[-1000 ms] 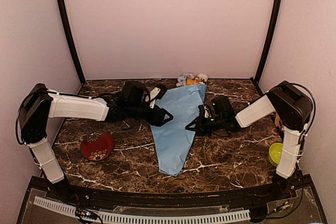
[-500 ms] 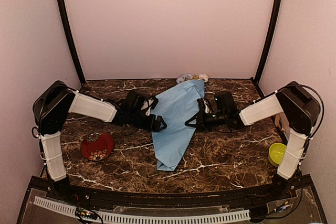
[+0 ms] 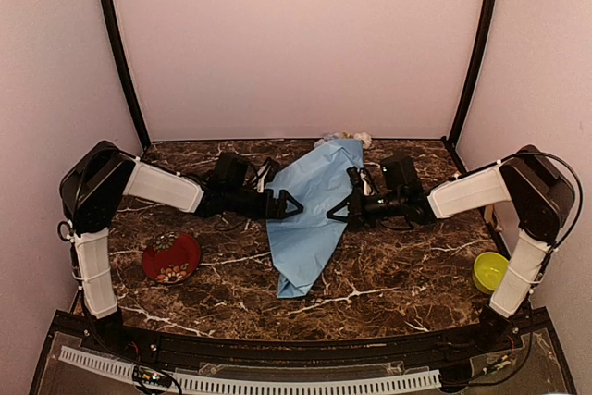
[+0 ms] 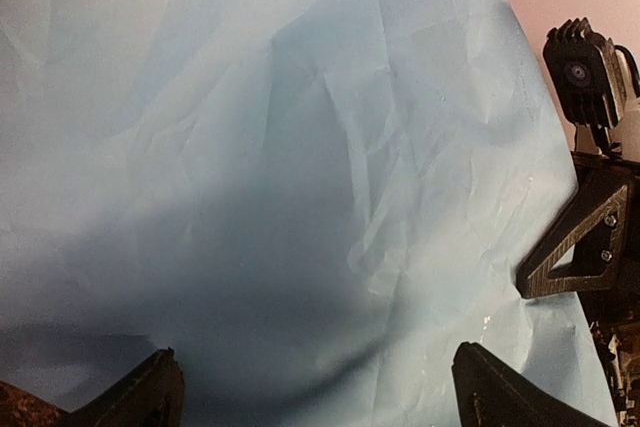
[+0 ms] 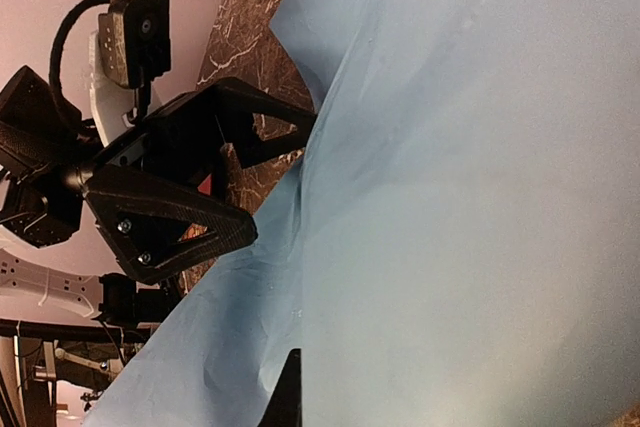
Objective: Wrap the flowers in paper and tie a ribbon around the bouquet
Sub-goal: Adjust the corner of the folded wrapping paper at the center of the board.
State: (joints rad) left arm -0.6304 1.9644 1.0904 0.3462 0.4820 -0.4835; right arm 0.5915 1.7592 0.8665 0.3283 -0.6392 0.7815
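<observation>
One paper-wrapped bouquet, one red dish, one yellow-green cup — and two robot arms

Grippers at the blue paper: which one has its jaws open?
The left gripper: its fingers spread wide beside the paper, while the right gripper is pinched shut on its right edge.

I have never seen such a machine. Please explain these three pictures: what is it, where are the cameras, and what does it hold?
These are two robot arms bolted to a dark marble table. One picture looks down from above; the other two come from cameras on each wrist. On the table lie a light-blue paper cone with artificial flowers poking out its far end, a red patterned dish and a yellow-green cup. The left gripper is open, facing the paper, holding nothing. The right gripper is shut and appears to pinch the paper's edge.
</observation>
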